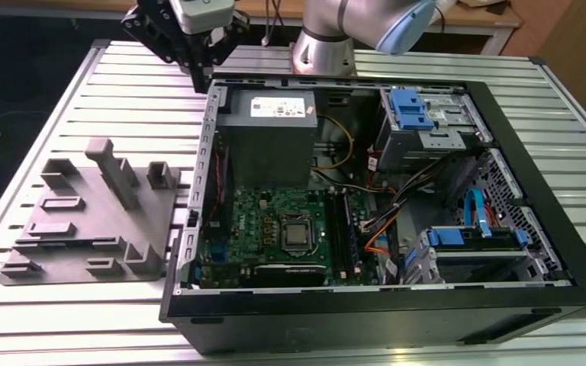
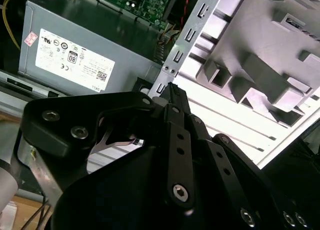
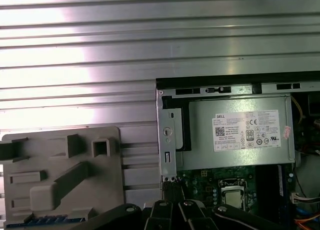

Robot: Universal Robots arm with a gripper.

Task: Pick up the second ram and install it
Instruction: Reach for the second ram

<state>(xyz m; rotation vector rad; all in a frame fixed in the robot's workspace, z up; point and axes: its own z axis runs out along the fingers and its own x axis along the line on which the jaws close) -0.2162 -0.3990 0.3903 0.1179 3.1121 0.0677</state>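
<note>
My gripper (image 1: 204,82) hangs over the back corner of the open computer case (image 1: 375,314), at the exterior view's left, beside the power supply (image 1: 268,145). In the second wrist view its black fingers meet in a narrow tip (image 2: 171,89), shut, with nothing showing between them. The second ram is not plainly in view. The grey holder tray (image 1: 79,221) lies on the table beside the case, and a thin bluish strip (image 3: 45,220) sits in one of its slots; I cannot tell whether that strip is the ram. Long dark memory slots (image 1: 346,229) run beside the processor socket (image 1: 298,232).
Inside the case are the green motherboard (image 1: 262,229), blue drive cages (image 1: 415,107) and loose cables (image 1: 384,221). The case wall (image 3: 167,140) stands between tray and power supply (image 3: 235,135). The ribbed metal table (image 1: 100,99) stretches behind the tray. The arm's base (image 1: 323,53) rises behind the case.
</note>
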